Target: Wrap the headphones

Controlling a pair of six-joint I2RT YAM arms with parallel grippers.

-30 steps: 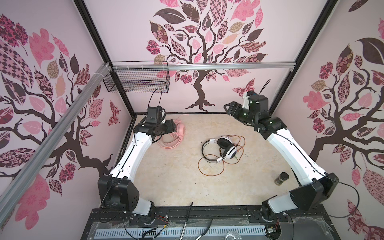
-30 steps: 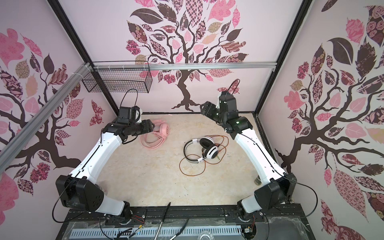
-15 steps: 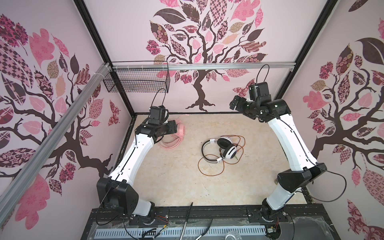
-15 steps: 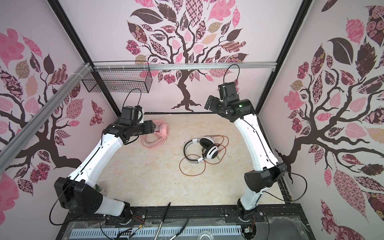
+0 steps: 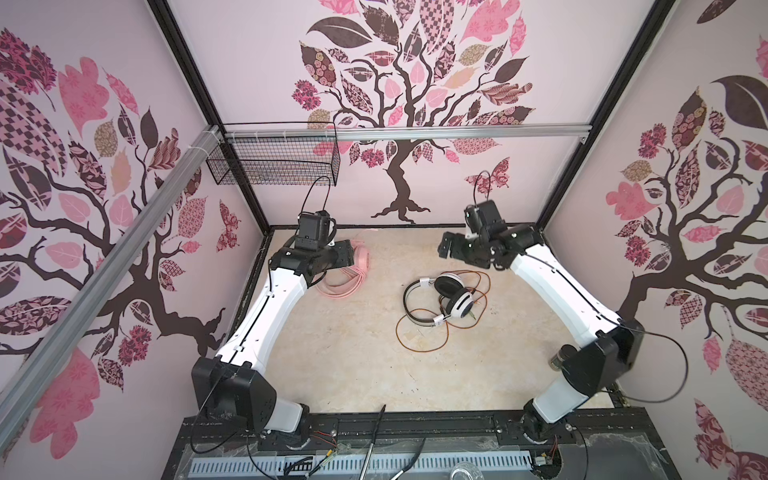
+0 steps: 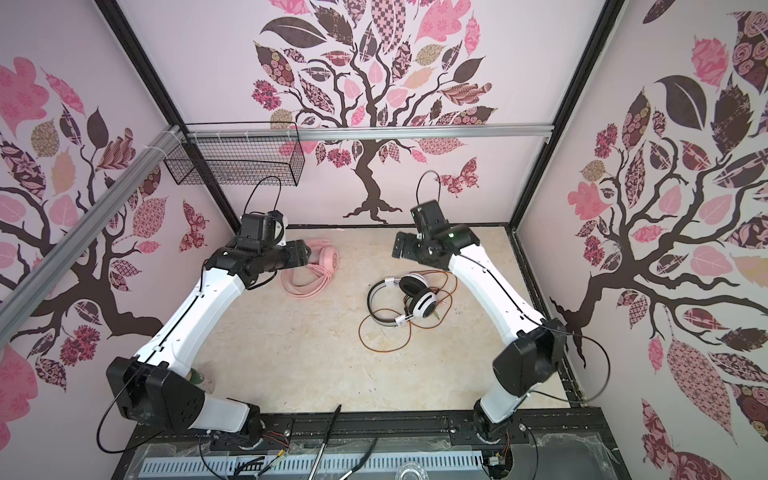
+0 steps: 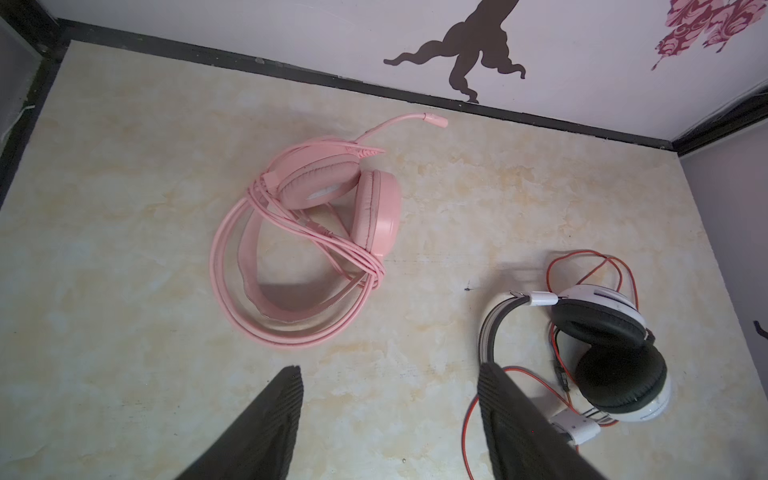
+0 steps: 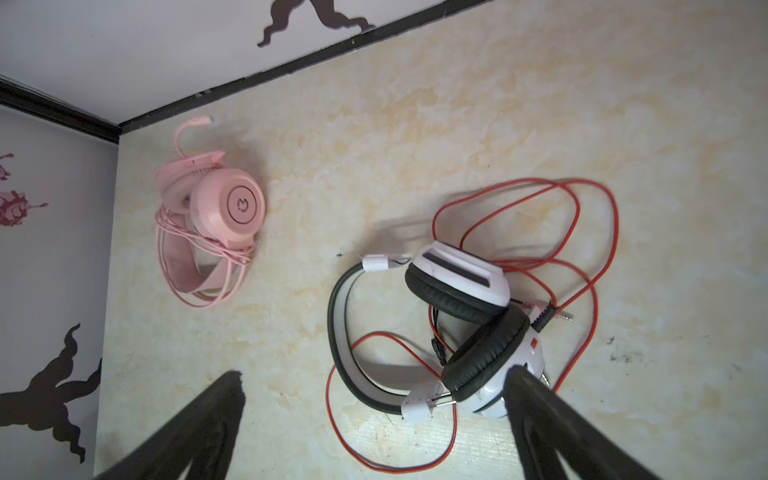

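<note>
The pink headphones (image 5: 356, 270) (image 6: 322, 268) lie at the back left of the table, and their pink cord (image 7: 266, 316) is looped round the band. The white-and-black headphones (image 5: 455, 301) (image 6: 419, 305) lie right of the middle. Their orange-red cord (image 5: 419, 345) (image 8: 582, 249) sprawls loose around them. My left gripper (image 5: 347, 259) (image 7: 388, 370) hovers open and empty beside the pink headphones (image 7: 332, 199). My right gripper (image 5: 446, 249) (image 8: 376, 374) hangs open and empty behind the white-and-black headphones (image 8: 457, 282), above the table.
A black wire basket (image 5: 274, 166) hangs on the back left wall under an aluminium rail (image 5: 415, 132). A small dark can (image 5: 559, 358) stands by the right arm's base, and a greenish bottle (image 6: 199, 376) by the left arm's base. Walls close in three sides.
The right arm swung up and then came back down behind the white-and-black headphones, its jaws spreading wider. The left arm and both headsets stayed almost still.
</note>
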